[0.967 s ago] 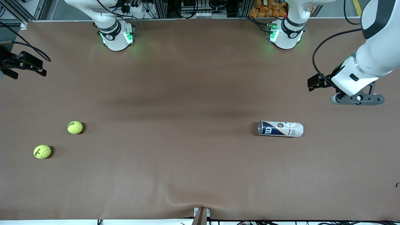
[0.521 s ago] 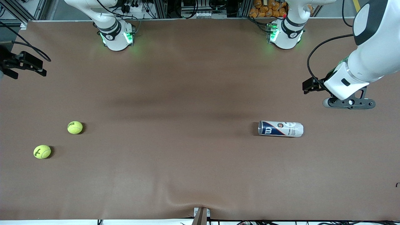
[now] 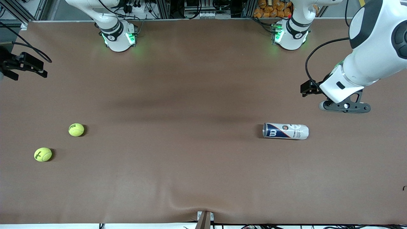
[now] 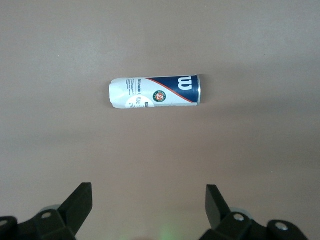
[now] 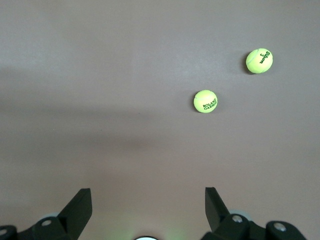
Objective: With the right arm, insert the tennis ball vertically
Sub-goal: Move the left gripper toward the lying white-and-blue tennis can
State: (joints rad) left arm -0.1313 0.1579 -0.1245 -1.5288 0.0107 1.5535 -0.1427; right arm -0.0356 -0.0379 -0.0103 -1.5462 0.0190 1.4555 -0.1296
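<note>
Two tennis balls were seen at the right arm's end, about nine o'clock of the toppled can. The left gripper was spread over bare table at the can's two o'clock, the right gripper spread and waiting. A roll could be caused by uneven contact.

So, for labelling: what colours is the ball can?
White and navy blue with a red stripe; can shows best in the left wrist view.
</note>
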